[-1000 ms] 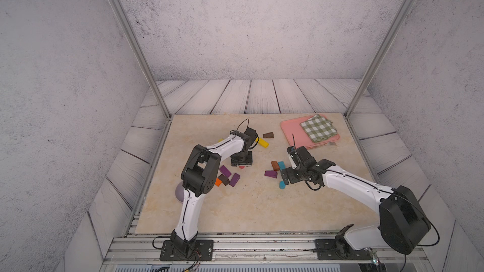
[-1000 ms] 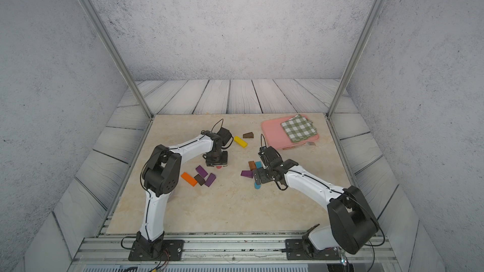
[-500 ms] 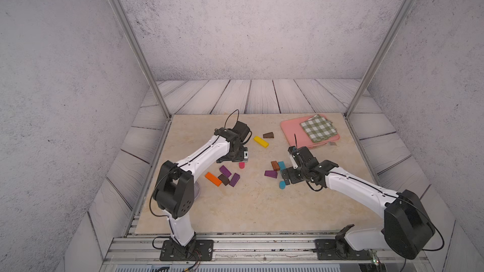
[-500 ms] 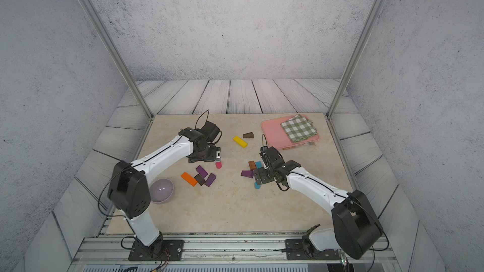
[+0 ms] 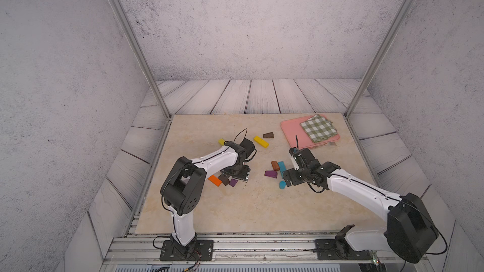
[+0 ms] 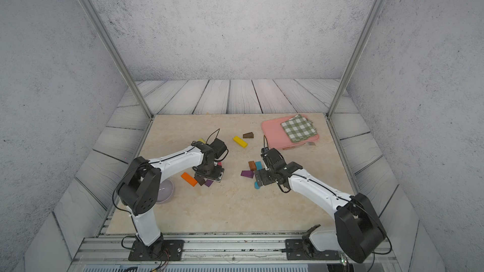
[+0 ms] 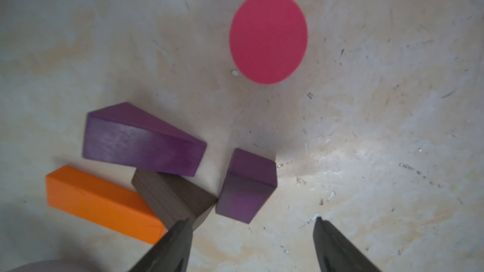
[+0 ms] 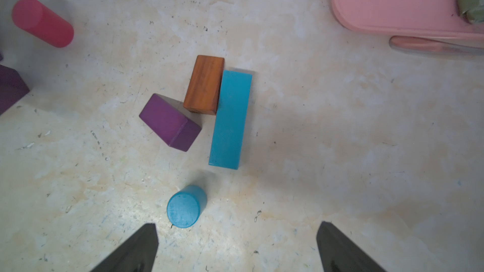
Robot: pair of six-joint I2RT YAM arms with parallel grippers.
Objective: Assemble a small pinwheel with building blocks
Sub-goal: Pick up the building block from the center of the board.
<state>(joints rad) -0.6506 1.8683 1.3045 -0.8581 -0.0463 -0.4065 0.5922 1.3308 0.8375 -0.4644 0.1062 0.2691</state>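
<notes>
Building blocks (image 5: 281, 169) of painted wood lie scattered on the beige surface (image 5: 248, 210). Your left hand (image 7: 251, 222), apart and empty, hangs by a small purple block (image 7: 247, 185), probably to take it; your right hand (image 8: 237, 226), apart too, faces a blue cylinder (image 8: 186, 206).

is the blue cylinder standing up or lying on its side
Upright: the blue cylinder stands on one flat end, its round top faces the right wrist camera, little side showing.

The beige marbled worktop (image 5: 248, 210) carries a flat pink plastic tray (image 5: 290, 132) at two o'clock. A yellow wooden bar (image 5: 260, 141) and a dark brown wedge (image 5: 268, 135) lie at twelve. An orange bar (image 7: 102, 205) with purple wedges (image 7: 141, 139) lies at nine, a teal bar (image 8: 230, 119) near centre, and a lilac bowl (image 6: 166, 192) at eight.
</notes>
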